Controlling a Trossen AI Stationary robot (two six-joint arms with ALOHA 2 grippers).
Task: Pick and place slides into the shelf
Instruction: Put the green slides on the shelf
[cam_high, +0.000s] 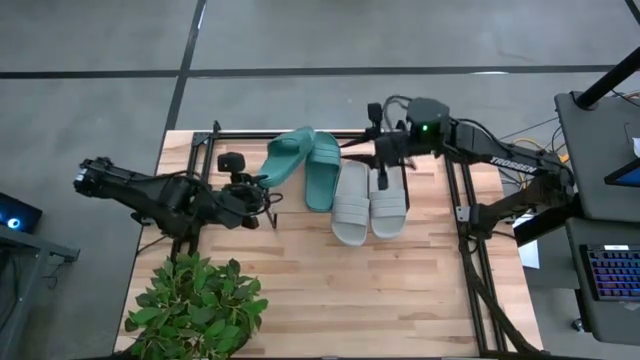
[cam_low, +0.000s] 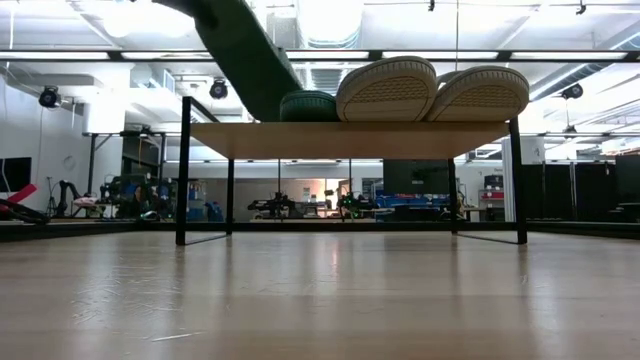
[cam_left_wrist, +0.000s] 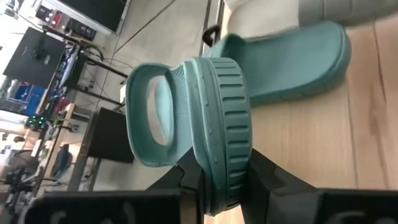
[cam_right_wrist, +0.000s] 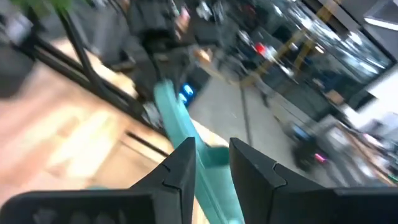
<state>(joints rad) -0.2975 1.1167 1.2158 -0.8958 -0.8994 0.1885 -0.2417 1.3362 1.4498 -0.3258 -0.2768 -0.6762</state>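
Note:
Four slides are on or over the shelf's wooden top (cam_high: 300, 280). Two pale grey slides (cam_high: 368, 203) lie side by side, soles down, and one teal slide (cam_high: 322, 172) lies to their left. The second teal slide (cam_high: 290, 155) is tilted lengthwise at the far left, and my left gripper (cam_high: 265, 185) is shut on it. My right gripper (cam_high: 383, 178) hovers over the grey slides' far ends, its fingers (cam_right_wrist: 180, 163) a little apart with nothing between them. In the low view, the slides' ends (cam_low: 385, 88) stick out over the board's edge (cam_low: 350, 140). My left gripper pinches the teal slide's near end (cam_left_wrist: 225, 163) between its two fingers, across the thickness of the sole. It comes from the table's left, slanting slightly down. The slide is tilted lengthwise, ribbed sole rim (cam_left_wrist: 231, 112) toward the camera. I cannot tell whether it touches the board.
A potted green plant (cam_high: 195, 305) stands at the near left corner. Black metal frames (cam_high: 468, 215) run along the board's left and right sides. The near half of the board is bare wood.

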